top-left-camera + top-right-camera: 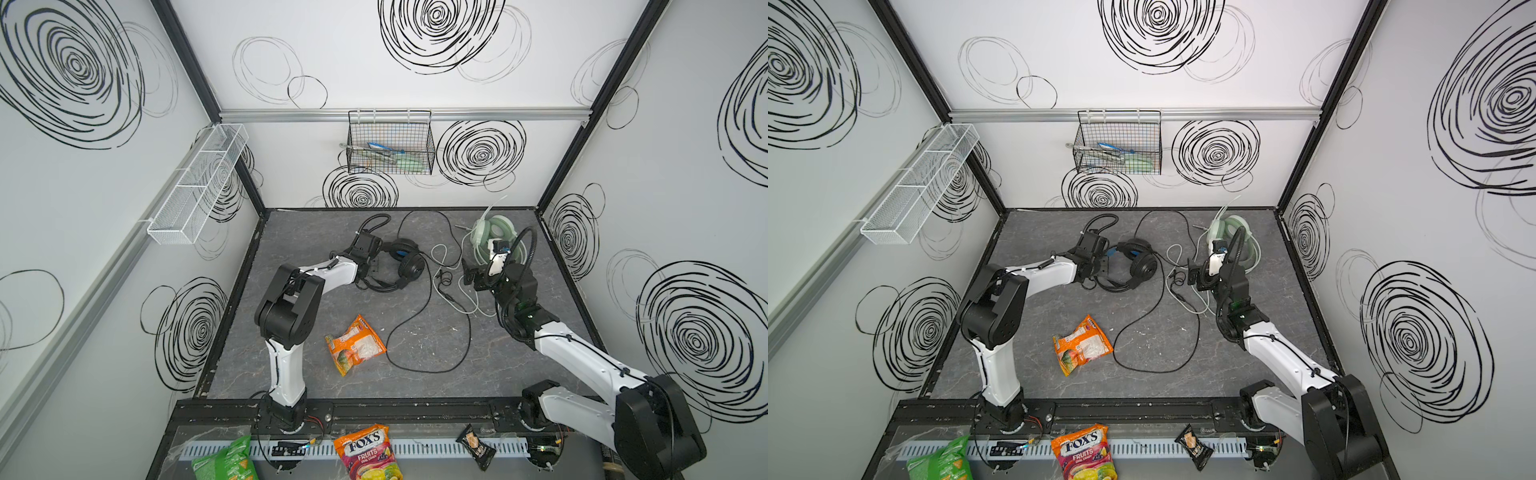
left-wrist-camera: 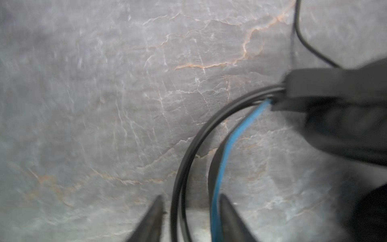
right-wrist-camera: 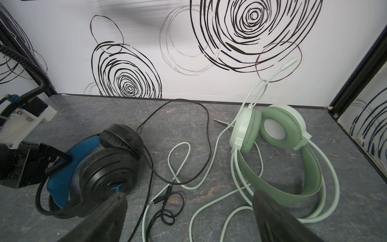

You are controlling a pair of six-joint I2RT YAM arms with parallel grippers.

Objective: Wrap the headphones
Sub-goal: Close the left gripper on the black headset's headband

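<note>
Grey marble-look table (image 1: 415,386) has both headsets near the back. The black headphones (image 1: 409,266) are left of centre and the mint-green headphones (image 1: 494,232) are back right. An orange candy bag (image 1: 355,345) lies nearer the front. Black cable (image 3: 208,125) and pale cable (image 3: 181,143) sprawl loose between the headsets. Left gripper (image 2: 190,201) has its jaws apart, straddling the black headband. Right gripper (image 3: 189,192) gapes wide over the cables, holding nothing.

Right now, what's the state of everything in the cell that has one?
black headphones: on the table, unwrapped.
mint-green headphones: on the table, unwrapped.
left gripper: open, astride the black pair's headband.
right gripper: open, empty.
orange candy bag: lying flat on the table.
wire basket: hung on the back rail, items inside.
</note>
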